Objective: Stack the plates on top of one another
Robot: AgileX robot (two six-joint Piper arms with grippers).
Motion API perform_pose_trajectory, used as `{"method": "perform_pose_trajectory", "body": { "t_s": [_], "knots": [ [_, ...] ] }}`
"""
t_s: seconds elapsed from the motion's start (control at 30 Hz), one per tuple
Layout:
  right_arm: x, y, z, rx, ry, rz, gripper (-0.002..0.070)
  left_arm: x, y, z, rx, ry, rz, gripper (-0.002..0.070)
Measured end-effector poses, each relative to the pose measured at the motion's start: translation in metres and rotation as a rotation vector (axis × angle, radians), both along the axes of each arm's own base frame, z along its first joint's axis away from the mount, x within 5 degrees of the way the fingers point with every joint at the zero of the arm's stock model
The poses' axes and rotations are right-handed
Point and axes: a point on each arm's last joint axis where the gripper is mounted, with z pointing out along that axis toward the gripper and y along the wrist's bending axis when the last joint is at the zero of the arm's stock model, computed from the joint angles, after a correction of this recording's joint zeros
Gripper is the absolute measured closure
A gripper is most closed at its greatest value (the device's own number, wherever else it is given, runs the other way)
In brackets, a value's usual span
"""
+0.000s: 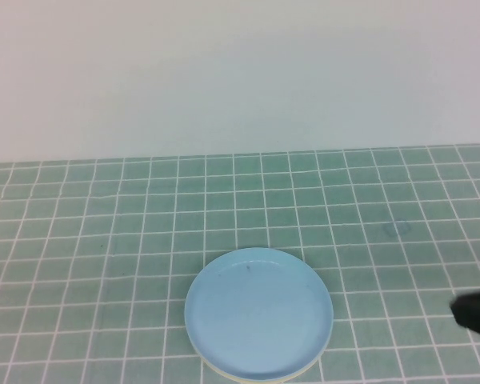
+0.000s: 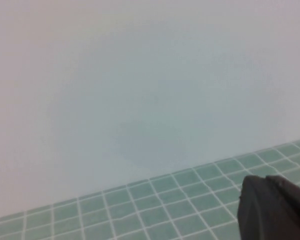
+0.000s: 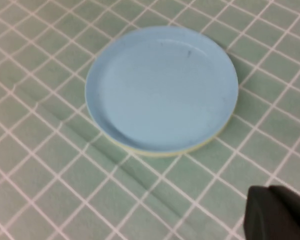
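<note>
1. High view: the blue plate (image 1: 258,312) sits on top of the stack near the front edge of the green tiled mat (image 1: 144,208), about midway between the two sides. A thin pale yellow rim (image 1: 224,371) shows just under its front edge, so at least one more plate lies beneath it; the white plate cannot be made out.
2. The right gripper (image 1: 472,314) shows only as a dark tip at the right edge of the high view, level with the plate and clear of it. Its fingers are closed on nothing.
3. The left gripper (image 2: 270,207) barely shows at the far left edge of the high view. In the left wrist view it is a dark block over the mat, facing the bare wall, with its fingers closed and nothing in them.
4. The key relation: the stack lies to the left of the right gripper, toward the middle of the table. In the right wrist view the blue plate (image 3: 162,87) sits ahead of the right gripper (image 3: 277,212), with bare mat between them.
5. The plate is round, so it has no long axis to line up with.
6. Both arms stand off to the sides; the right one looks somewhat nearer to the stack.
7. Judging by how things lie, the stacking appears done, or nearly so.
</note>
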Motion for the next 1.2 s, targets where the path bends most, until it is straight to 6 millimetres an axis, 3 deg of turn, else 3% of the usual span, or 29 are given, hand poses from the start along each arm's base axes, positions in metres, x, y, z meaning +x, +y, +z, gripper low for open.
{"method": "perform_pose_trajectory", "body": {
  "t_s": [0.17, 0.43, 0.83, 1.2],
  "knots": [
    [-0.026, -0.018, -0.007, -0.014, -0.101, -0.007, 0.0677, 0.000, 0.005, -0.001, -0.045, -0.016, 0.045, 0.0676],
    [-0.046, -0.036, 0.000, -0.060, -0.292, -0.013, 0.0677, 0.000, 0.008, -0.001, -0.057, -0.020, 0.086, 0.0676],
    [-0.048, -0.038, 0.001, -0.069, -0.312, -0.013, 0.0678, -0.039, 0.034, 0.012, -0.439, -0.216, 0.308, 0.0676],
    [-0.048, -0.038, 0.001, -0.068, -0.311, -0.013, 0.0678, -0.037, 0.038, 0.004, -0.614, -0.165, 0.338, 0.0676]
  ]
}}
